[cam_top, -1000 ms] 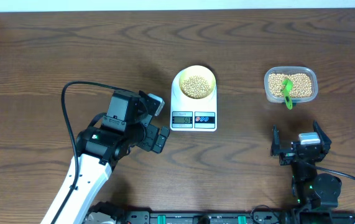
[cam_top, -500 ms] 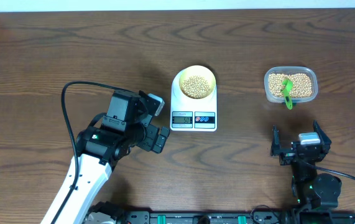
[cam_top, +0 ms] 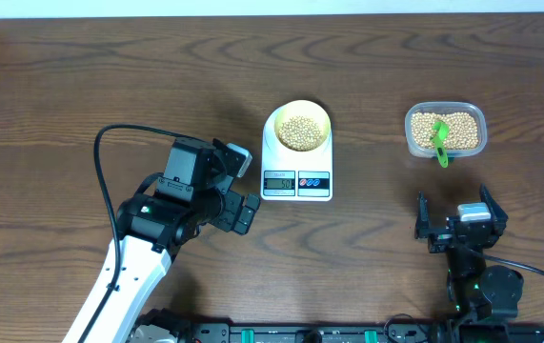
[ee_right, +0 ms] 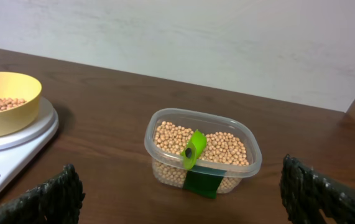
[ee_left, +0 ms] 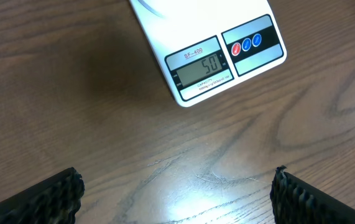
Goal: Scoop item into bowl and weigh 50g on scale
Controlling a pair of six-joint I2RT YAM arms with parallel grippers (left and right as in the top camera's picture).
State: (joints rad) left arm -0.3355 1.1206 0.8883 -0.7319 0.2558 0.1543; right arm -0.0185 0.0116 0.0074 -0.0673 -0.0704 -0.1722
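Note:
The pale yellow bowl (cam_top: pixel 297 125) sits on the white scale (cam_top: pixel 297 176) and holds tan beans (cam_top: pixel 297 131). The scale's display (ee_left: pixel 201 66) reads 50 in the left wrist view. The bowl (ee_right: pixel 6 102) also shows at the left of the right wrist view. More beans (ee_right: pixel 207 146) fill a clear tub (cam_top: pixel 445 131) with a green scoop (cam_top: pixel 439 143) resting in it. My left gripper (cam_top: pixel 238 186) is open and empty, left of the scale's front. My right gripper (cam_top: pixel 460 226) is open and empty, in front of the tub.
A black cable (cam_top: pixel 110 162) loops over the table left of my left arm. The tub has a green label (ee_right: pixel 202 182) on its front wall. A pale wall (ee_right: pixel 227 37) stands behind the table's far edge.

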